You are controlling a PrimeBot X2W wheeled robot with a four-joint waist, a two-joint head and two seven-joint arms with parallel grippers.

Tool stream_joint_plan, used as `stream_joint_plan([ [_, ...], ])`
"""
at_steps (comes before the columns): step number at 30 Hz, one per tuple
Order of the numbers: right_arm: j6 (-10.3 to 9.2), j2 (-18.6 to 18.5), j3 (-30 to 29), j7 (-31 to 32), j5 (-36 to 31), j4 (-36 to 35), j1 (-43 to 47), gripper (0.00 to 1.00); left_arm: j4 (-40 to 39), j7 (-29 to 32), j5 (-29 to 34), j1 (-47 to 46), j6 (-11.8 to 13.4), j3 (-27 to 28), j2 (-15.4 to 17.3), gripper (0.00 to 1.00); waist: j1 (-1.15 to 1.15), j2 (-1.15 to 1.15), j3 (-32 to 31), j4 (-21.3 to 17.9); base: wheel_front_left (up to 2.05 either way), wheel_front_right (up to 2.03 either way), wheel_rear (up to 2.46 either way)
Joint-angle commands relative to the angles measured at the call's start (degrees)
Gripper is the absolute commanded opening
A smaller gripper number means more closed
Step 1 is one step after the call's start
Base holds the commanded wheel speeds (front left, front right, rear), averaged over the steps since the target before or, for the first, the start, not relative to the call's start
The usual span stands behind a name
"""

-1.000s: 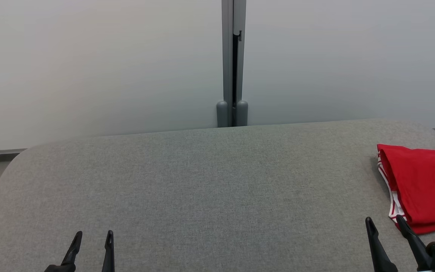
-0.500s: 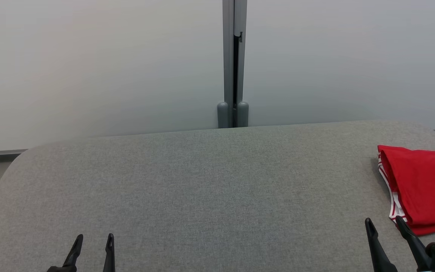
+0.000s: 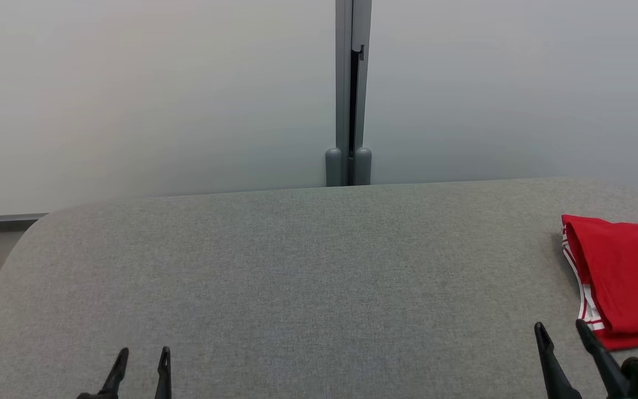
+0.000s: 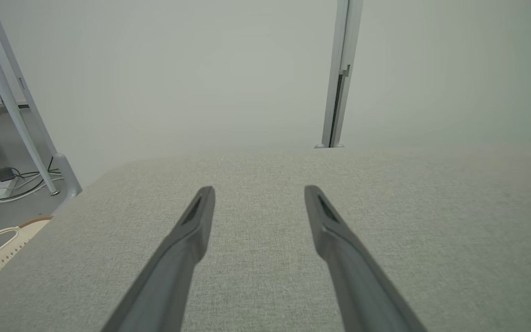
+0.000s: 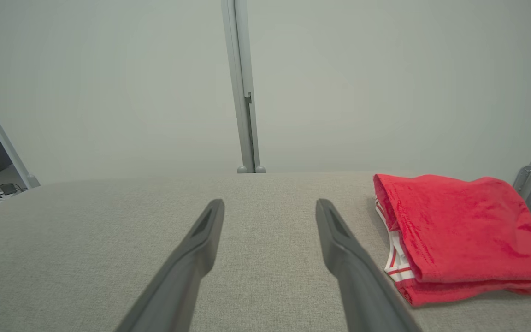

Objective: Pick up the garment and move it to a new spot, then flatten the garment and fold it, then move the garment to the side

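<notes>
- Currently your folded red garment (image 3: 623,277) lies at three o'clock on the grey table (image 3: 297,266).
- At seven o'clock, your left gripper (image 3: 145,351): fingers apart, empty.
- At five o'clock, your right gripper (image 3: 559,326): fingers apart, empty, just beside the garment.

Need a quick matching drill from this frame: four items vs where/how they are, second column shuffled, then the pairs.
Items
1. garment
2. left gripper
3. right gripper
4. grey post

Place or state
A. open, at the lower left of the head view, over bare table
B. upright behind the table's far edge, near the middle
C. red, folded, lying at the table's right side
D. open, at the lower right of the head view, next to the red cloth

Pairs: 1-C, 2-A, 3-D, 4-B
</notes>
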Motion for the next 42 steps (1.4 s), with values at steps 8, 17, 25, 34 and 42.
stream_joint_plan([
  [8,0.00,0.7,-0.2,0.2,4.5,2.7,-0.8,0.00,1.7,1.3,-4.1,0.0,-0.9,0.8,-1.3,0.00,0.00,0.00,0.3,0.0,0.00,0.00,0.00],
  [17,0.00,1.1,-1.2,0.6,14.9,5.0,-3.5,0.00,2.2,3.9,-13.6,-2.4,-3.0,3.3,-2.6,0.00,0.00,0.00,1.0,-0.1,0.00,0.00,0.00],
  [25,0.00,1.3,-1.8,0.9,22.5,6.7,-5.5,0.00,2.4,5.7,-20.5,-4.0,-4.5,5.1,-3.5,0.00,0.00,0.00,1.5,-0.2,0.00,0.00,0.00],
  [34,0.00,1.6,-2.6,1.2,30.2,8.5,-7.5,0.00,2.6,7.5,-27.5,-5.7,-6.0,7.0,-4.4,0.00,0.00,0.00,2.1,-0.3,0.00,0.00,0.00],
  [42,0.00,1.8,-3.1,1.4,35.7,9.7,-9.0,0.00,2.8,8.9,-32.5,-6.9,-7.1,8.3,-5.1,0.00,0.00,0.00,2.6,-0.4,0.00,0.00,0.00],
])
